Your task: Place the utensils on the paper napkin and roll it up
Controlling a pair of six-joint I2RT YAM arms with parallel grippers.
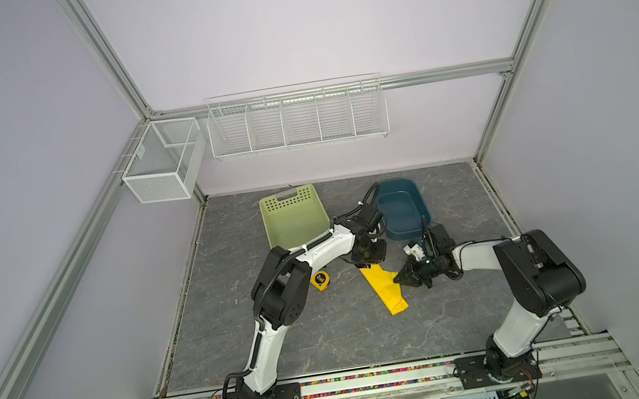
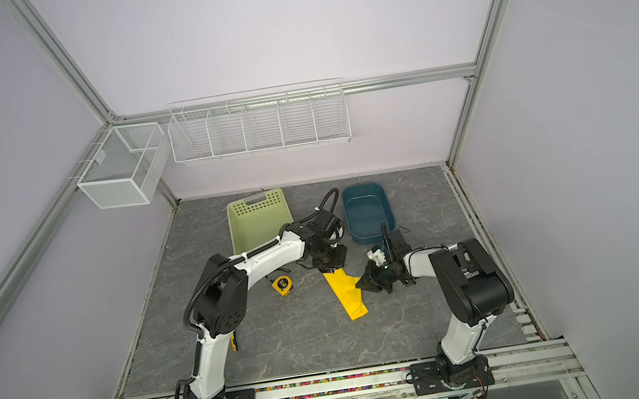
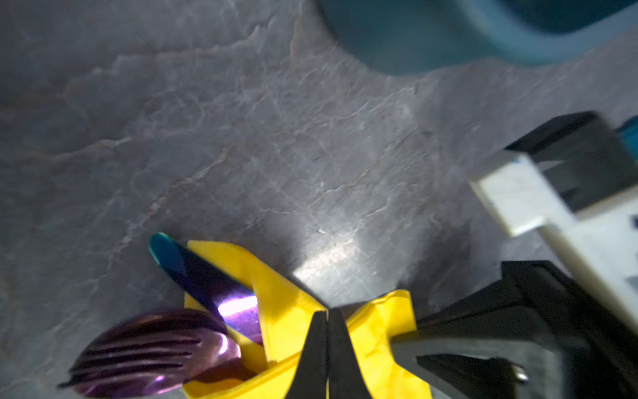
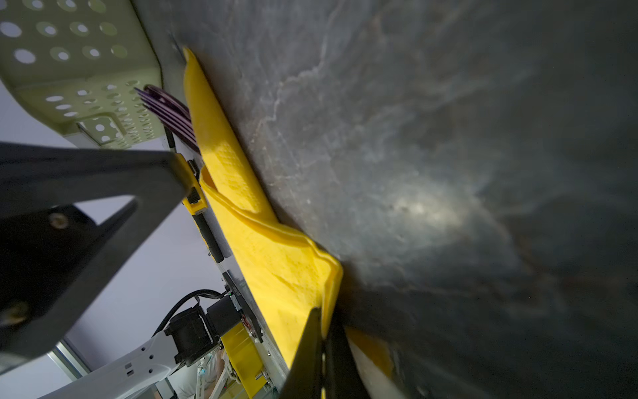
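Right jaws, shut, pinch the napkin at its long side; left jaws clamp its far end, where fork and spoon heads protrude.

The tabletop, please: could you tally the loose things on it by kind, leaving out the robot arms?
utensils: 3 (fork, spoon, knife)
paper napkin: 1
tools: 2 (tape measure, pliers)
containers: 2 (green basket, blue tub)
total: 8
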